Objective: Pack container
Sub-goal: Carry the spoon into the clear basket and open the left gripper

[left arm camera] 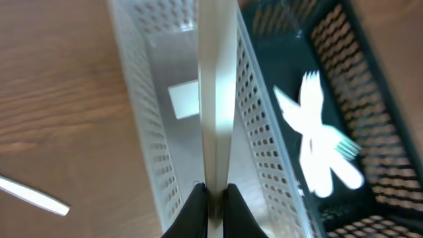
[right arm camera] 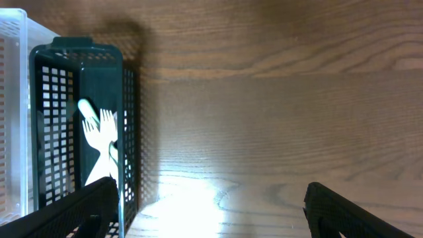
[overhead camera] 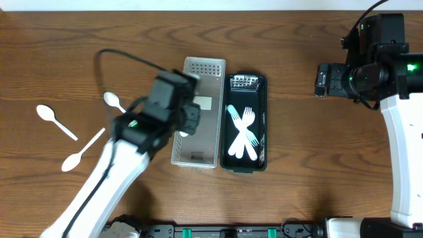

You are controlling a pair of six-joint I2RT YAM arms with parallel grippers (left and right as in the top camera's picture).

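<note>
Just below and ahead of the left hand [left arm camera: 213, 198], which is clamped on a white plastic utensil [left arm camera: 217, 99], lies the white perforated container [left arm camera: 149, 132], with the dark basket [left arm camera: 377, 119] of forks [left arm camera: 317, 152] to that hand's right, while the right hand [right arm camera: 211, 201], spread apart, hangs over the wooden surface [right arm camera: 264, 99] beyond that basket.
</note>
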